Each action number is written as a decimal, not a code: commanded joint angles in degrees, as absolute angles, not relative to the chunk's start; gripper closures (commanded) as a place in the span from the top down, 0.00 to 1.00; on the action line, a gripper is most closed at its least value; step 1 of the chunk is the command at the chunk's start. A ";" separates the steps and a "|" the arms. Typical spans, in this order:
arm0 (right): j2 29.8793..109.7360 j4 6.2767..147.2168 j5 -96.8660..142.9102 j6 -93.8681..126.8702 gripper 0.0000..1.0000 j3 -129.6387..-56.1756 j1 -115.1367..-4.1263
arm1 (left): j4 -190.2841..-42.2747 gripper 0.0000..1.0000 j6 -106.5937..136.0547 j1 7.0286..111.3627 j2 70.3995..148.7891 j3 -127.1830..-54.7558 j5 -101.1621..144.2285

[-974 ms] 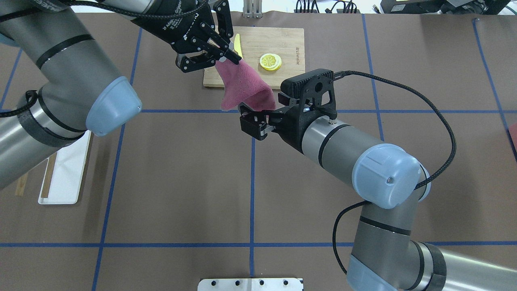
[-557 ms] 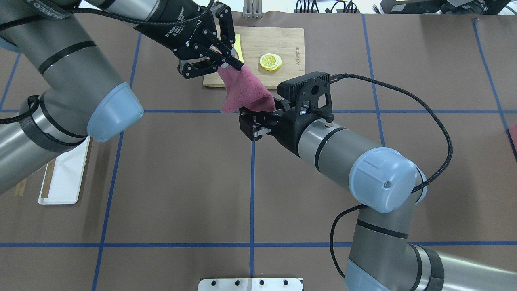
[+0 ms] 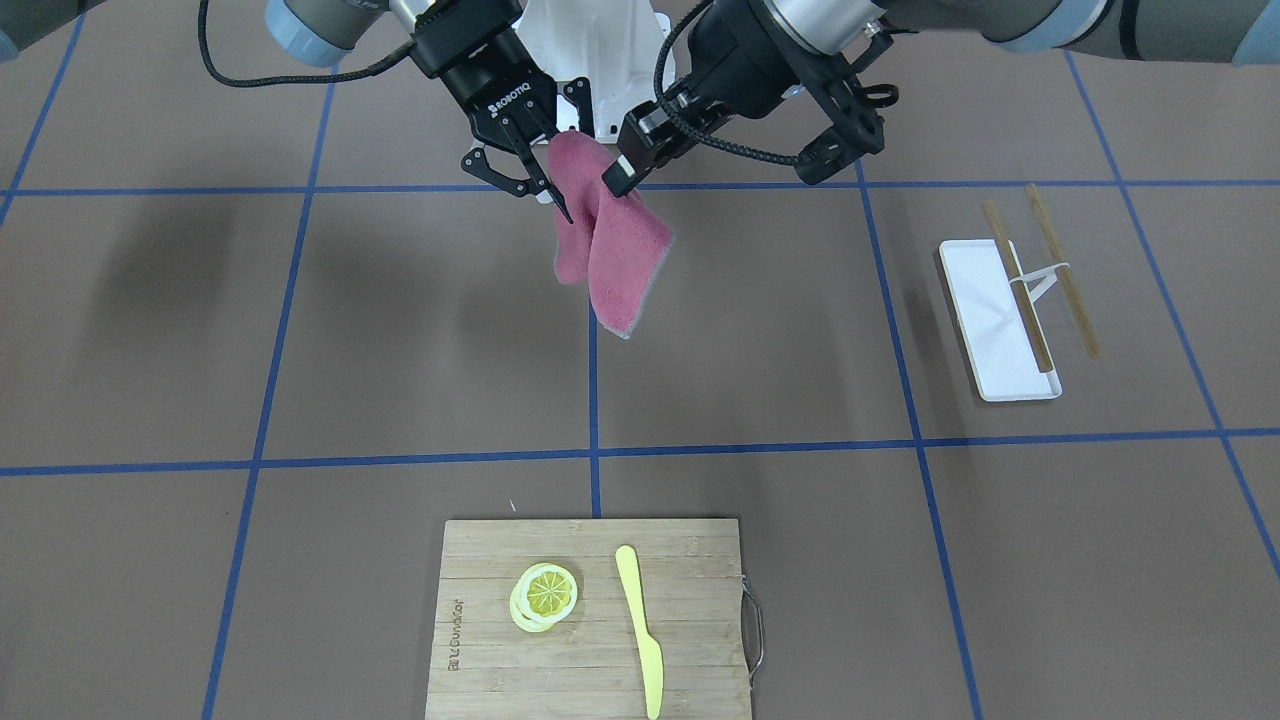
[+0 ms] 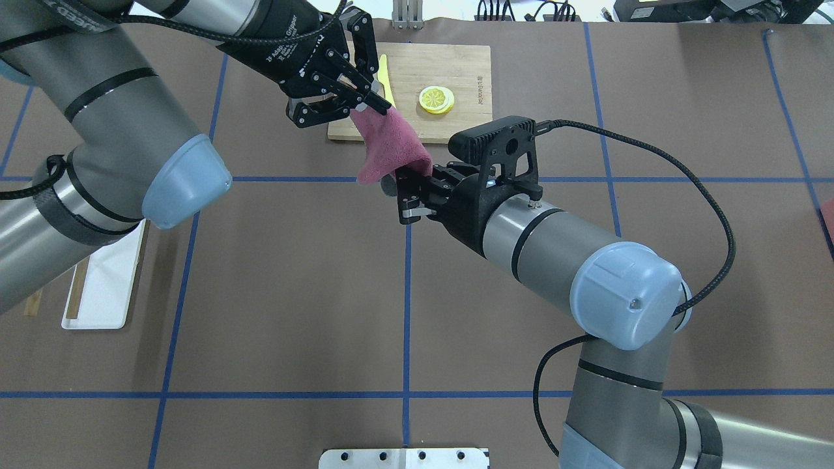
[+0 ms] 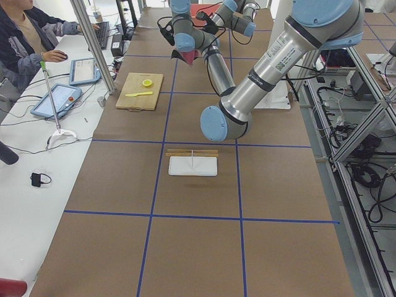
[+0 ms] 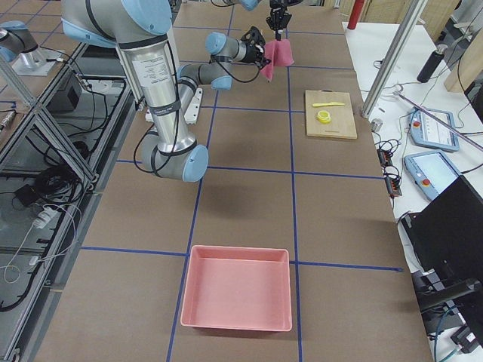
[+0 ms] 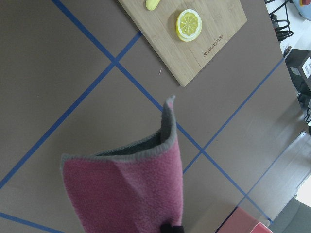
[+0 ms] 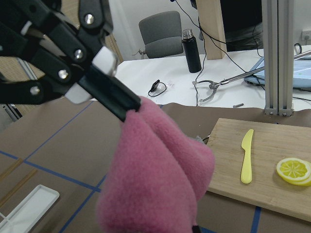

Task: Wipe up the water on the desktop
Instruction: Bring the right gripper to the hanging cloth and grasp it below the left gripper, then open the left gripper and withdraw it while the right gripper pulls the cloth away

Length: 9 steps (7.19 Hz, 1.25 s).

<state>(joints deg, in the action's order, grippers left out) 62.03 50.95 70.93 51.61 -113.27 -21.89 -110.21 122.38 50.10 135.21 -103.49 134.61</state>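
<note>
Left grip: my left jaws are closed on the top corner of a pink cloth (image 4: 391, 140), with the fingertips (image 4: 373, 99) pinched tight on the fabric.
Cloth: it hangs straight down from my left jaws in a loose fold, grey-edged, clear of the bench (image 4: 293, 293) below.
Right grip: my right jaws are partly open and closing, level with the cloth's upper part. One of the fingers (image 4: 404, 189) is right against the hanging fold. I cannot tell whether any fabric lies between them.
Jaws to each other: my right jaws sit just below and beside my left jaws, with only the cloth between the two.
Bench: the brown surface with its blue tape grid lies under both sets of jaws. A crossing of two tape lines is almost directly beneath my right jaws.
Board: a wooden cutting board (image 4: 456, 71) rests on the bench just past my left jaws, on the side away from my base.
On the board: a lemon slice (image 4: 436, 99) and a yellow knife (image 3: 640, 620) lie side by side, apart from each other.
Tray: a white tray (image 3: 985, 310) lies on the bench well out to the left of my left jaws. Two wooden sticks (image 3: 1062, 270) are with it, one across the tray and one beside it.
Bin: a pink bin (image 6: 235, 251) sits on the bench far to the right of my right jaws, near that end.
</note>
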 commanded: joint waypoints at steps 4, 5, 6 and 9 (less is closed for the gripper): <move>62.14 50.80 70.93 51.68 0.00 -113.55 -21.88 | -110.30 0.00 122.08 50.19 134.83 -103.62 134.65; 62.31 50.80 70.93 51.59 0.00 -113.55 -22.06 | -110.30 0.41 122.08 50.19 134.82 -103.54 134.65; 62.49 50.80 71.01 51.59 0.00 -113.64 -22.41 | -110.30 0.62 121.99 50.53 134.74 -103.62 134.56; 64.68 51.06 71.02 51.68 0.00 -114.52 -24.60 | -109.95 0.77 117.44 56.50 132.91 -103.53 135.18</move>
<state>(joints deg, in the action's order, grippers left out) 63.59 50.92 71.16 51.53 -114.33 -23.77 -110.01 119.32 54.10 134.29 -103.48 135.03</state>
